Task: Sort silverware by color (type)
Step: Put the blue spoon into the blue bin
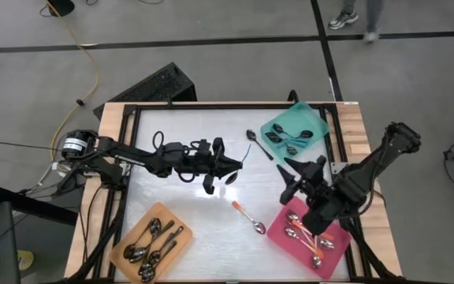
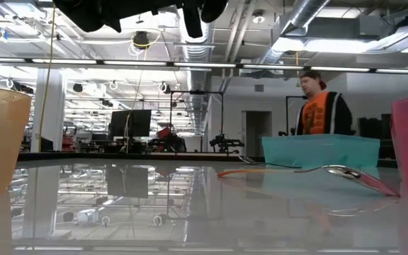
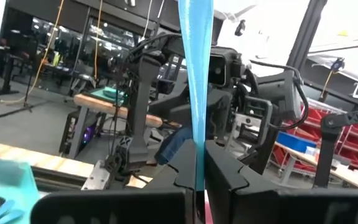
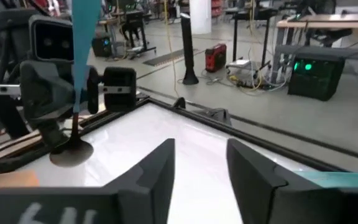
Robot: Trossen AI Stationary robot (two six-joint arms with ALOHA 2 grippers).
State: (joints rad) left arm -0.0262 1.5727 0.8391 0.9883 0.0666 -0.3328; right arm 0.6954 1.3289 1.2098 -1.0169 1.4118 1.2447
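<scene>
No brand or legible writing shows anywhere. The left pincer [image 1: 213, 175] hangs above the middle of the white desk [image 1: 187, 229], clamped shut on the thin teal handle of a spoon [image 3: 195, 81], which stands upright between its fingers. The right pincer [image 1: 296, 178] hovers beyond the far edge of the flat pink tray [image 1: 333, 256], its dark fingers [image 4: 157, 171] parted and holding nothing. Silver spoons lie in the flat orange tray [image 1: 124, 237], orange-handled ones in the pink tray, blue-handled ones in the flat teal tray [image 1: 315, 120]. An orange-handled spoon [image 1: 248, 218] and a dark-handled spoon [image 1: 258, 145] lie loose on the desk
</scene>
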